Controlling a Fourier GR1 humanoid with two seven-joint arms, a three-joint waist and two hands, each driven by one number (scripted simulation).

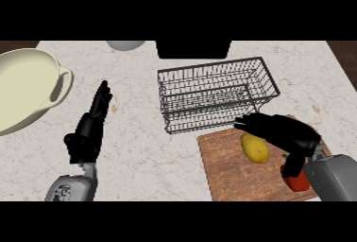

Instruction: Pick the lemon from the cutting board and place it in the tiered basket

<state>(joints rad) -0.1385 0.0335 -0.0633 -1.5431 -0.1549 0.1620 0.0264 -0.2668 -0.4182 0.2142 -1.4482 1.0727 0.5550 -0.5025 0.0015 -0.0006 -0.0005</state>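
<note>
The step in hand looks like the approach to the grasp: the right hand [282,132] hovers over the far part of the cutting board [226,175], its black fingers relaxed and spread, holding nothing, while the lemon [254,148] lies on the board just beside and partly under it. The next move calls, as I judge it, for the fingers to drop around the lemon and curl, then lift it up and over the near wall into the tiered basket [216,94] — which stands just beyond the board's far edge. The lemon is a smooth, yellow oval; the board is reddish-brown wood with visible grain; the basket is thin dark wire in an open grid. A red vegetable [298,182] lies on the board near the grey forearm. The left hand [94,120] rests released, fingers straight, on the pale marbled counter [146,160], beside a cream-coloured pot [28,90] with a side handle.
</note>
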